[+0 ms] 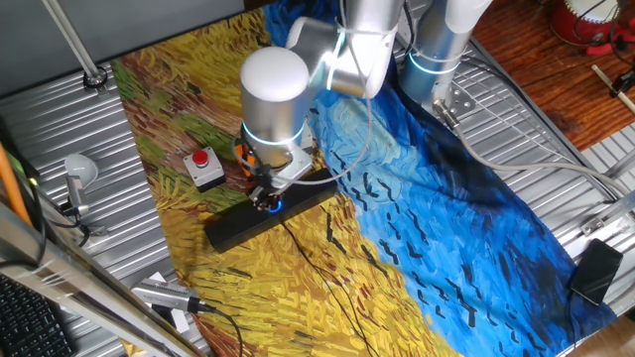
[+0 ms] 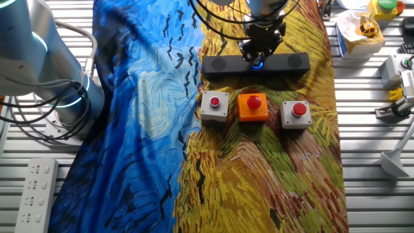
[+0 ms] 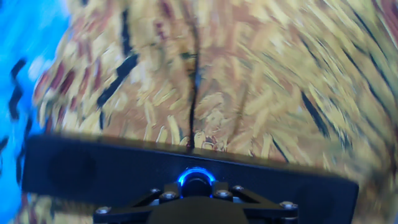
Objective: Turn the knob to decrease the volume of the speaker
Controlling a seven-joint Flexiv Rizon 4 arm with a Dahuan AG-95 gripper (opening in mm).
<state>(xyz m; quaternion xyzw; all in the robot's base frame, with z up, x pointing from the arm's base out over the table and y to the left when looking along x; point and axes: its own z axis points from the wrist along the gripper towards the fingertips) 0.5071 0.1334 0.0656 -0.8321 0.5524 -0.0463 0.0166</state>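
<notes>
The gripper (image 2: 258,57) sits right on the knob (image 3: 196,178), mid-speaker (image 2: 220,64) on the painted cloth (image 2: 272,175) over the tabletop. Jaws look clamped around the knob, though the hand view is blurry.

Both fixed views are evenly and brightly lit, with only soft shadows cast. The hand view is blurry — the patterned cloth (image 3: 249,81) is streaked, most toward the edges — while a blue ring (image 3: 196,177) is seen glowing.
</notes>
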